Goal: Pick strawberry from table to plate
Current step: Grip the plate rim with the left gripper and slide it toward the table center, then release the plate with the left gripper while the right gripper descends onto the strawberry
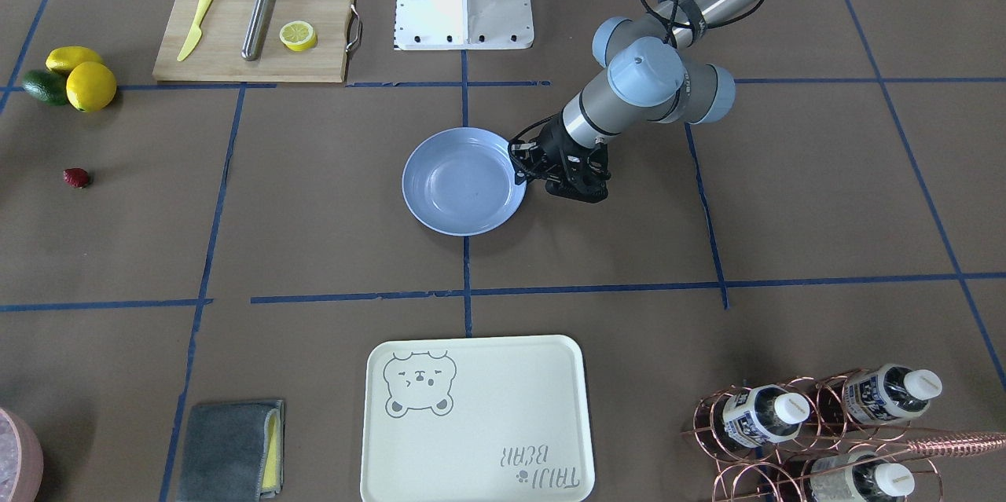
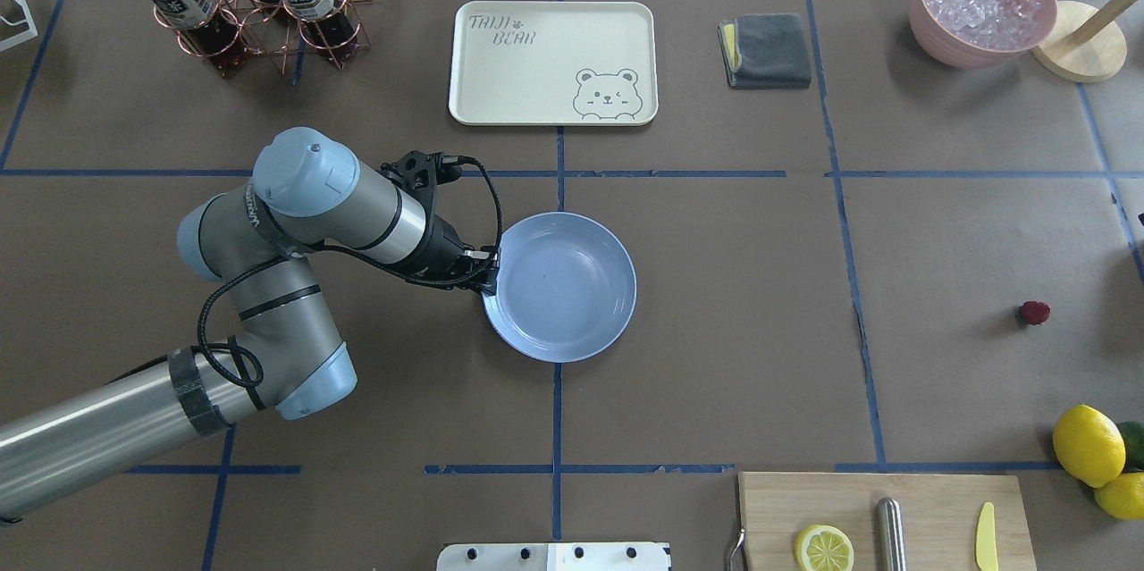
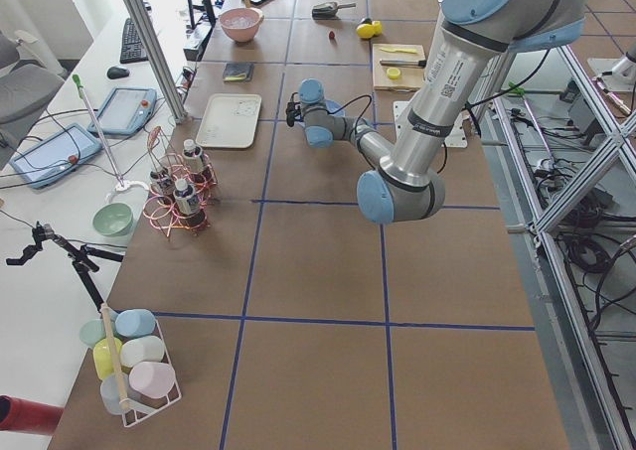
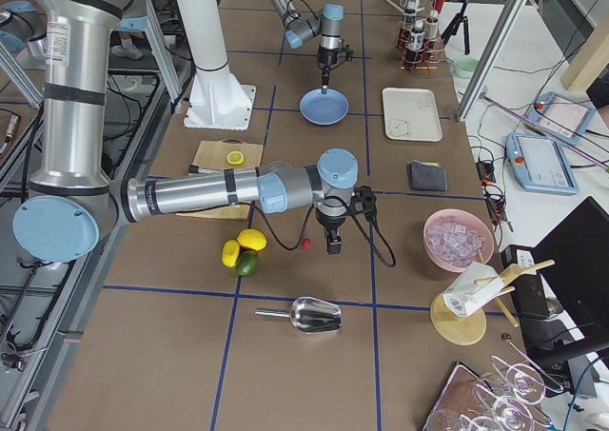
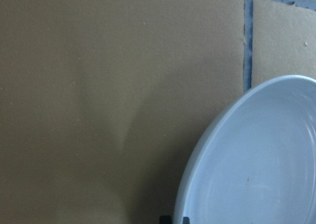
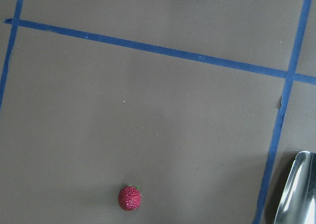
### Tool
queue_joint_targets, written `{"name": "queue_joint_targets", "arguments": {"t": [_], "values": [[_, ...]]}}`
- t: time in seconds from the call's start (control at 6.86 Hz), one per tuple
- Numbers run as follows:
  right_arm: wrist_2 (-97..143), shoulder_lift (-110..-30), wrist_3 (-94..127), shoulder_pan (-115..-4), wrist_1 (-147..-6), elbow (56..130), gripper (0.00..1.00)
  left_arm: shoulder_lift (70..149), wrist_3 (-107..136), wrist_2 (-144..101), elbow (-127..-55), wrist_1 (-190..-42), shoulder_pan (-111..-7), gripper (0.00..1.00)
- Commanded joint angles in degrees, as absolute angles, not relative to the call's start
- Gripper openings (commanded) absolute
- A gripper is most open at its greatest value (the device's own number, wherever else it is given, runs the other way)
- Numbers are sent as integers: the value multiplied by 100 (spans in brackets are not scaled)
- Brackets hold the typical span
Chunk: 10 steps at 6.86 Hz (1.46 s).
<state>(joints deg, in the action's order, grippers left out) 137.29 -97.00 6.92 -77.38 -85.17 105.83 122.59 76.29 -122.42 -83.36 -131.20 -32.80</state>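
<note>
From the front, a round, light blue-grey glossy plate [image 1: 460,188] lies on the brown paper-covered tabletop [image 1: 314,235]. The left gripper [image 1: 525,172] is at the plate's rim. A tiny dark red strawberry [image 1: 76,177] lies on the tabletop well apart from the plate, on the side opposite that gripper.

From overhead, the plate [image 2: 563,289] is empty and the strawberry [image 2: 1034,313] is far from it.

From the right end, the right gripper [image 4: 332,244] hangs just beside the strawberry [image 4: 306,244]; I cannot tell how its jaws stand.

In the left wrist view, dark fingertips [image 5: 166,219] sit close together at the plate's rim; I cannot tell whether the jaws pinch it.

In the right wrist view, the strawberry [image 6: 129,198] rests on bare paper, apart from a shiny metal scoop [image 6: 294,189].
</note>
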Motion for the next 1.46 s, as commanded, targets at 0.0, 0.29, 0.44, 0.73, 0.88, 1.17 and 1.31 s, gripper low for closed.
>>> {"name": "queue_joint_targets", "arguments": {"t": [0.0, 0.29, 0.44, 0.73, 0.88, 1.17, 1.31], "values": [[13964, -9686, 694, -7717, -8517, 10582, 100, 12252, 7629, -12120, -8402, -13254, -3287, 69], [14245, -9677, 842, -7595, -8508, 10591, 100, 12208, 7664, -12138, -8752, -13193, -3514, 73], [14343, -9668, 992, -7498, -8499, 10634, 100, 12147, 7751, -12146, -8963, -13166, -3603, 73], [14292, -9668, 2379, -7000, -7538, 10617, 100, 11910, 7778, -12146, -9307, -13166, -3665, 73], [13943, -9746, 3426, -6605, -6645, 10608, 100, 11900, 7778, -12138, -9334, -13166, -3682, 74], [12838, -9991, 5108, -5613, -5253, 10600, 100, 11900, 7805, -12129, -9334, -13166, -3683, 77], [12171, -10098, 5237, -5190, -5099, 10556, 100, 11892, 7935, -12112, -9334, -13166, -3683, 77]]}}
